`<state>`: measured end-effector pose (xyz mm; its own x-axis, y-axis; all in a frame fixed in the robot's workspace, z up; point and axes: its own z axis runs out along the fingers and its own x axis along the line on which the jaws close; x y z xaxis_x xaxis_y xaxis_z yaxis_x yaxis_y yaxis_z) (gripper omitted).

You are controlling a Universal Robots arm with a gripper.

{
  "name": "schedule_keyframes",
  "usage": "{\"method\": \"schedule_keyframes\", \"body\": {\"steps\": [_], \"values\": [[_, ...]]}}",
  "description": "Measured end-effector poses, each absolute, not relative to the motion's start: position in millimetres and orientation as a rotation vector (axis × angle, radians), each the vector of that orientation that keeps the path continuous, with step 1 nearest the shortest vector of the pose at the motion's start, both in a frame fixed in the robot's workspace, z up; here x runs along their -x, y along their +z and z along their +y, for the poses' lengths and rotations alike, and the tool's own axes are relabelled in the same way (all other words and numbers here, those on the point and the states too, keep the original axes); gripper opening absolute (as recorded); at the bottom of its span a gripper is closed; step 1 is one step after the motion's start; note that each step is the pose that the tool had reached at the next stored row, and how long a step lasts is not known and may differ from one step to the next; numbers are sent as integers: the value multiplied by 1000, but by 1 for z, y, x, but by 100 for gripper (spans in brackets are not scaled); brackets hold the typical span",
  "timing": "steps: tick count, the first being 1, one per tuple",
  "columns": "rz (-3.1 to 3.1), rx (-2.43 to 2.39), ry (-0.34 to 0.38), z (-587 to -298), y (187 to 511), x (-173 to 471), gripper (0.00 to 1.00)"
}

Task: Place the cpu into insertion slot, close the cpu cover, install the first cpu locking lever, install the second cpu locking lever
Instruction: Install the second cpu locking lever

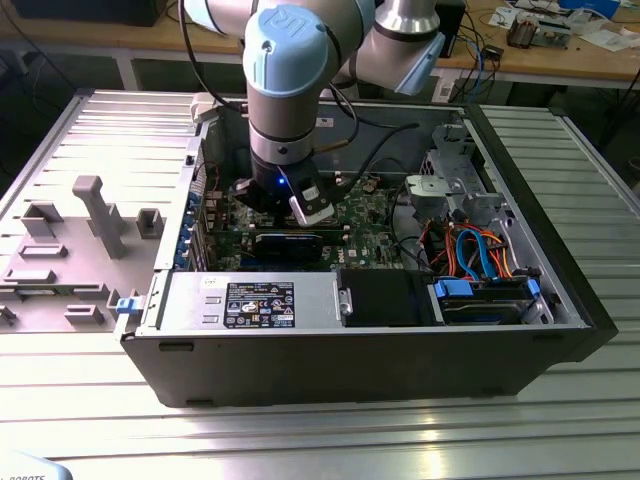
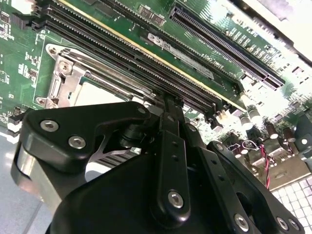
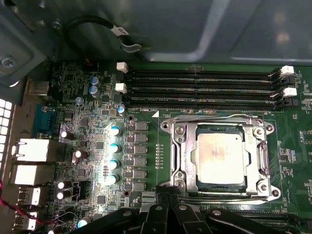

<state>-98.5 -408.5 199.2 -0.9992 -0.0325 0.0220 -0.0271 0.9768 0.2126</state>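
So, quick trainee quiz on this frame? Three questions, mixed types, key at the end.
1. True or false: the cpu lies in the insertion slot.
2. The cpu cover is: A) down flat, framing the chip; B) standing upright; C) lying outside the case.
3. Fill in: in the exterior view the hand hangs inside the case over the green ____.

Key: 1 true; 2 A; 3 motherboard.
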Motion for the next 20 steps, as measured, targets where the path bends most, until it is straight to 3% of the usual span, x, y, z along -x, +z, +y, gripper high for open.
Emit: {"method": "schedule_keyframes", "body": {"steps": [20], "values": [[-3080, -47, -363, -409, 201, 97, 11]]}}
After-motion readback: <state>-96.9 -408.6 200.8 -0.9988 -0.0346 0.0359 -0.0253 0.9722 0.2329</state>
